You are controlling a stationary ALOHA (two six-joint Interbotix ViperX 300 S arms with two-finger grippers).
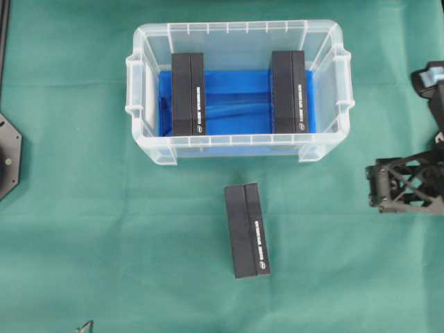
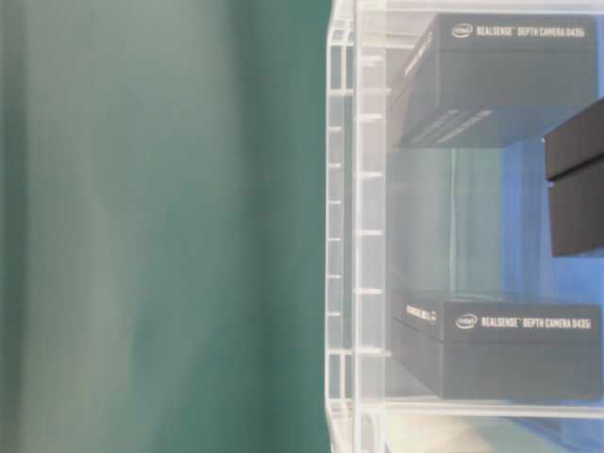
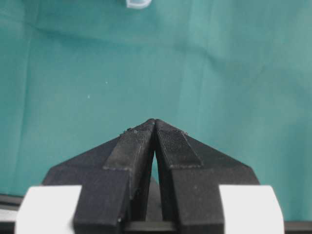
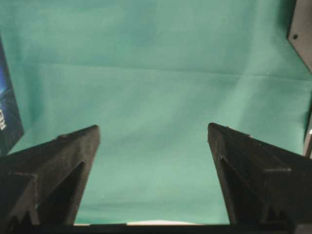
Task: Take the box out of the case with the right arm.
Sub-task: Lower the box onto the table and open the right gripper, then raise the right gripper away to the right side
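Note:
The clear case with a blue bottom stands at the back middle of the green cloth. Two black boxes lie inside it, one at the left and one at the right. A third black box lies on the cloth in front of the case. The table-level view shows the case wall with boxes behind it. The right arm sits at the right edge, away from the case. My right gripper is open over bare cloth. My left gripper is shut with nothing in it.
A black base plate sits at the left edge of the overhead view. A dark box edge shows at the left of the right wrist view, and a black plate at its top right. Green cloth covers the table.

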